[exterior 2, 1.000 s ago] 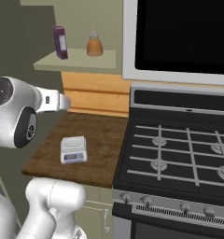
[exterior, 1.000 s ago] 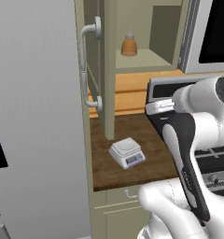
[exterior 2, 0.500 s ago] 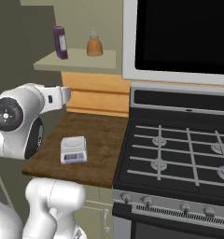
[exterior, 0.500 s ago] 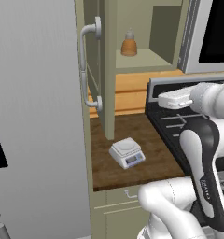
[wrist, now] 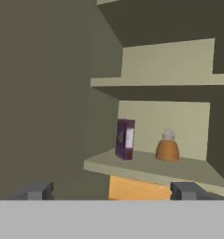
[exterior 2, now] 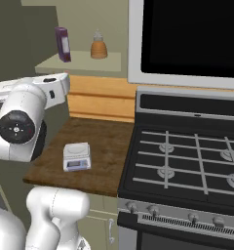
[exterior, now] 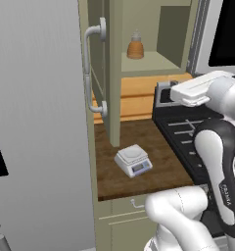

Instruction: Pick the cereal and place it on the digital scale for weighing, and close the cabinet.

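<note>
Arm has swung up toward the open cabinet (exterior: 109,73); hand (wrist: 109,190) fingers apart, empty, now facing cereal (wrist: 125,139) on its shelf. Approach under way; digital scale (exterior 2: 76,156) bare.

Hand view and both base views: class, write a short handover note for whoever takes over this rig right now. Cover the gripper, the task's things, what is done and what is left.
Gripper: open and empty, facing the cabinet shelf from a distance.
Cereal: upright on the lower shelf of the cabinet, left of the orange-brown bottle, apart from it.
Scale: on the wooden counter left of the stove, nothing on it.
Cabinet door: open.
Done: nothing yet.
Left: reach in, grasp the cereal, set it on the scale, then shut the door.
</note>
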